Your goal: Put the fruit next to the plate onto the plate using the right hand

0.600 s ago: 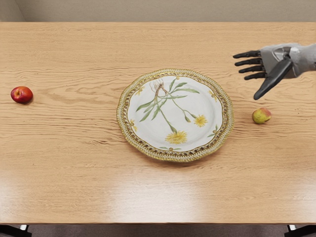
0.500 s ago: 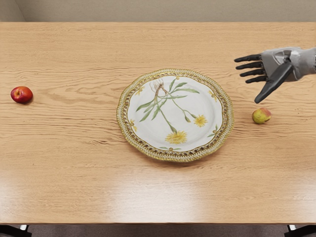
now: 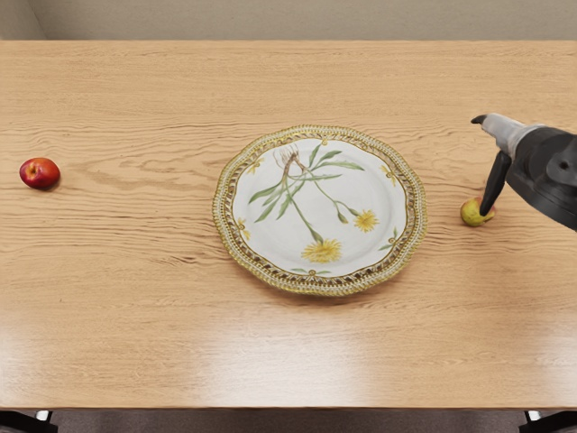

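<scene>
- Here the right hand (image 3: 517, 142) is reaching in from the right edge of the frame and hanging over the fruit (image 3: 471, 213).
- The hand is showing open. One dark finger (image 3: 495, 183) is pointing down at the fruit's right side, another tip is sticking out toward the upper left, and nothing is clamped between them. The other fingers are hiding behind the wrist.
- The fruit, small and yellow-green, is lying on the table (image 3: 135, 316) just right of the plate (image 3: 416, 216), not yet on it. Whether the lowered finger is touching it or only crossing in front of it cannot be told.
- A red fruit (image 3: 40, 172) is sitting far off at the left edge, well apart from the plate, so the yellow-green one is looking like the target.
- The left arm is not showing.
- Judging the step: the hand is settling for a grasp, and the lift and carry are not begun.
- Risks from here:
  - With a finger on one side only, a closing squeeze is likely to push the round fruit sideways and send it rolling, possibly against the rim.
  - A grip taken too high or too shallow is risking a slip during the lift.
  - Carrying low is risking a knock on the raised, pierced rim, which could shift the plate.
  - Letting go from too high is inviting the fruit to roll across the smooth centre and off again.
</scene>
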